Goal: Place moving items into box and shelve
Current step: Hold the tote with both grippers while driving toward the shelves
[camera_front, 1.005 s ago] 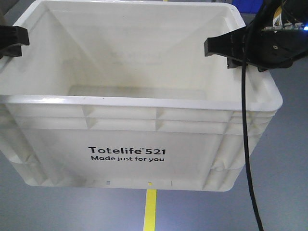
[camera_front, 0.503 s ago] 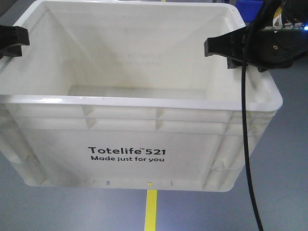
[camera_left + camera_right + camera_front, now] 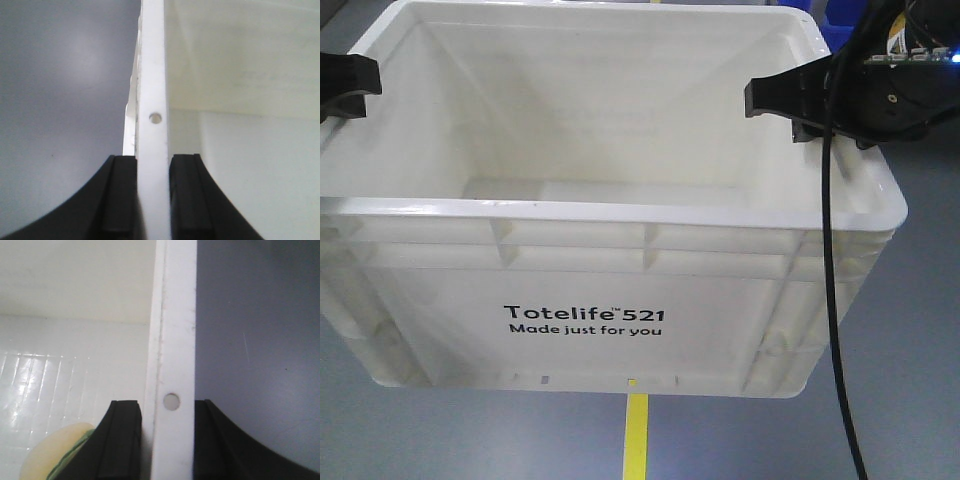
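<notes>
The white box [image 3: 620, 290] hangs between the two arms, seemingly off the grey floor [image 3: 440, 440], with its long axis running from one pair of jaws to the other. A pale yellow plush fruit [image 3: 52, 457] lies on the box bottom, below the inner pad of the right jaws; no other fruit shows. The left jaws clench the left end rim and the right jaws the right, one pad on each face. Shelving likely needs both arms moving together, level.
</notes>
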